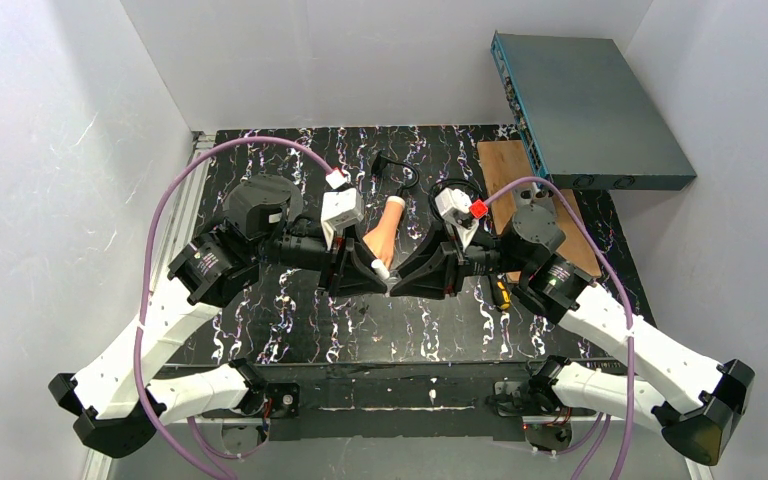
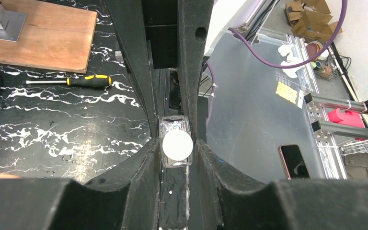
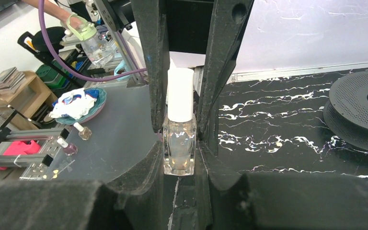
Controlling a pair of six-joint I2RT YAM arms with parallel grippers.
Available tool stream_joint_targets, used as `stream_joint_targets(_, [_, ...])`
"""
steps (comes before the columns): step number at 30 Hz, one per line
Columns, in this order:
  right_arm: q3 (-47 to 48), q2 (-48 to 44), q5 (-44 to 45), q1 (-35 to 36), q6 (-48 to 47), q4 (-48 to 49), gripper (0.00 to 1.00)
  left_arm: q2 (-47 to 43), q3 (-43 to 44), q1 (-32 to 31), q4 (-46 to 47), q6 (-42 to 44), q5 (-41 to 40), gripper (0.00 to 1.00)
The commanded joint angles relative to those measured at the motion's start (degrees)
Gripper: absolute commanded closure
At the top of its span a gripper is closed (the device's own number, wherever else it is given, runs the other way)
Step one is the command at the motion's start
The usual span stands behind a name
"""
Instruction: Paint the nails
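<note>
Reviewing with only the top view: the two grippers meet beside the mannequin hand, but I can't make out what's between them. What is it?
Observer: A small clear nail polish bottle. The right wrist view shows the right gripper clamped on its glass body.
Operator: And the left gripper?
Observer: In the left wrist view, the left gripper flanks the white cap end-on, very close. I can't confirm contact.
Operator: Is the cap off?
Observer: No, the right wrist view shows it seated on the bottle's neck.
</note>
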Motion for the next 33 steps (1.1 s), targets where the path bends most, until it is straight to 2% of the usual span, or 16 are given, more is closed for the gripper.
stream_joint_targets(1, [1.75,0.25,2.33,-0.21,-0.97,3.42,0.99,-0.31,1.79,-0.23,-5.00,0.79,1.62,0.66])
stream_joint_targets(5, [1.85,0.38,2.63,-0.21,-1.10,3.21,0.99,-0.37,1.82,-0.23,-6.15,2.89,0.43,0.58])
stream_joint_targets(12, [2.00,0.95,2.67,-0.22,-1.01,3.28,0.99,-0.82,1.21,-0.19,-4.75,2.34,-0.09,0.62])
stream_joint_targets(22, [2.13,1.24,2.63,-0.20,-0.48,3.86,0.99,0.06,0.26,-0.24,-2.68,1.64,-0.25,0.79])
stream_joint_targets(26, [2.14,1.65,2.67,-0.17,-0.04,4.08,0.99,0.09,-0.48,-0.25,-1.28,1.46,0.20,0.81])
stream_joint_targets(28, [2.25,1.93,2.68,-0.22,0.26,4.29,0.99,0.11,-0.76,-0.25,-0.87,1.46,0.45,0.86])
stream_joint_targets(30, [2.29,2.18,2.71,-0.15,0.42,4.46,0.99,0.25,-1.03,-0.25,-0.55,1.46,0.65,0.99])
stream_joint_targets(33, [2.29,2.31,2.88,-0.21,0.49,4.28,0.99,0.28,-1.48,-0.25,-0.35,1.48,0.28,1.00])
